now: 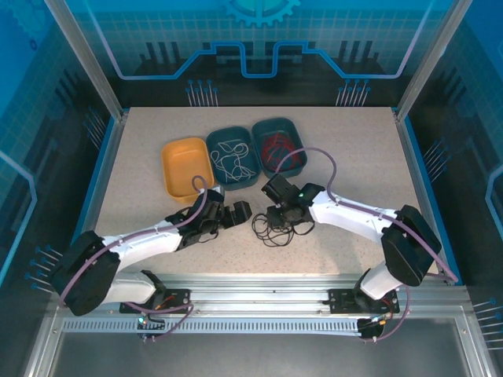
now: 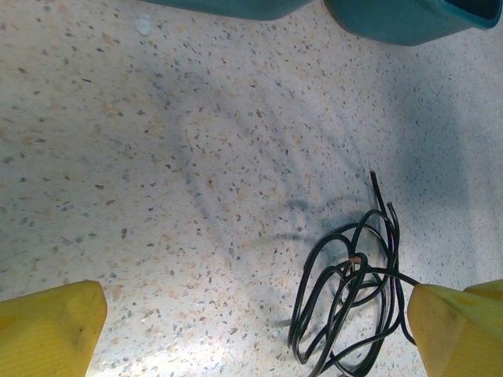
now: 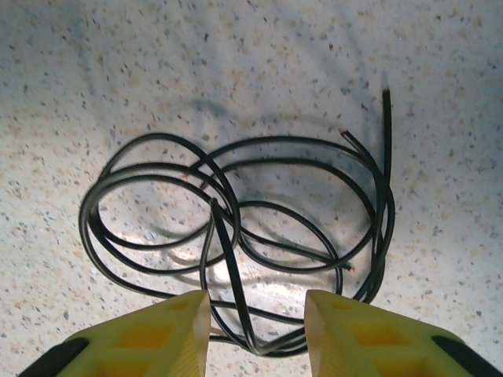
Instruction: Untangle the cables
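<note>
One black cable (image 3: 236,236) unsorted | right gripper (image 3: 255,322) part-open astride a strand | left gripper (image 2: 255,314) wide open | next: pinch, lift

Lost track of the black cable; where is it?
Top view: the black cable lies on the table near centre, beneath the right end effector, short of the teal trays.

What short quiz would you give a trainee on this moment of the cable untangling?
1. True or false: the white cable lies in a teal tray.
2. Which cable lies on the bare table? A red cable, B black cable, C white cable.
3. In its own wrist view, which gripper has a strand of that cable running between its fingers?
Key: 1 true; 2 B; 3 the right gripper.
</note>
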You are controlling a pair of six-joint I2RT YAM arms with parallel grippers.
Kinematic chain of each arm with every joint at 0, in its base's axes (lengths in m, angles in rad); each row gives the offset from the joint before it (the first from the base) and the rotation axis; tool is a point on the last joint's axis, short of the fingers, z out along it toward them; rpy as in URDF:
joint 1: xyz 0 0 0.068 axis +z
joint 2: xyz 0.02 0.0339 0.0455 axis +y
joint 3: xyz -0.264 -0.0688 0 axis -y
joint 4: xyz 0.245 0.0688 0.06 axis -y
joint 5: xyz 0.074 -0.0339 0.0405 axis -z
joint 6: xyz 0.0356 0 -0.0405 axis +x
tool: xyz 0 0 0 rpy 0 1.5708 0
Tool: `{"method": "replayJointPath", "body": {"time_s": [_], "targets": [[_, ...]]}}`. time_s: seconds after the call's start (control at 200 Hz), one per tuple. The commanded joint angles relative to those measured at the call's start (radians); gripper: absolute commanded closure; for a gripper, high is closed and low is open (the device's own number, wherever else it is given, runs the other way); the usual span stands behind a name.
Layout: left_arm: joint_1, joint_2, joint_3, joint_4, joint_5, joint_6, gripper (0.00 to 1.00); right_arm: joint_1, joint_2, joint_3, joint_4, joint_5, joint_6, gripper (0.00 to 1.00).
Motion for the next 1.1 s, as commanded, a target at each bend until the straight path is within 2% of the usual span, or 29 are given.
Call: {"method": "replayJointPath", "body": {"time_s": [0.0, 0.09, 0.15, 0.255, 0.365, 0.44, 0.765, 1.061, 1.096], "targets": [[-0.012, 0.031, 0.03, 0.045, 0.042, 0.004, 0.01, 0.009, -0.015, -0.032, -0.029, 0.018, 0.028, 0.63], [-0.017, 0.047, 0.041, 0.048, 0.053, 0.009, 0.01, 0.009, 0.003, -0.041, -0.006, 0.008, 0.038, 0.66], [-0.023, 0.056, 0.051, 0.041, 0.056, 0.017, 0.05, 0.008, 0.014, -0.043, 0.021, -0.008, 0.039, 0.69], [-0.031, 0.067, 0.07, 0.021, 0.057, 0.035, 0.19, 0.008, 0.029, -0.048, 0.062, -0.023, 0.042, 0.83], [-0.037, 0.084, 0.092, 0.004, 0.06, 0.053, 0.31, 0.003, 0.033, -0.043, 0.071, -0.013, 0.045, 0.93], [-0.04, 0.094, 0.103, 0.002, 0.067, 0.057, 0.34, 0.0, 0.022, -0.038, 0.064, 0.006, 0.045, 1.0], [-0.043, 0.094, 0.123, 0.004, 0.078, 0.067, 0.32, 0.0, -0.17, -0.012, 0.059, 0.089, -0.036, 1.0], [-0.042, 0.104, 0.136, 0.009, 0.087, 0.071, 0.34, 0.0, -0.225, 0.045, 0.046, 0.124, -0.085, 1.0], [-0.042, 0.108, 0.136, 0.007, 0.084, 0.071, 0.36, 0.0, -0.225, 0.049, 0.038, 0.132, -0.083, 1.0]]}}
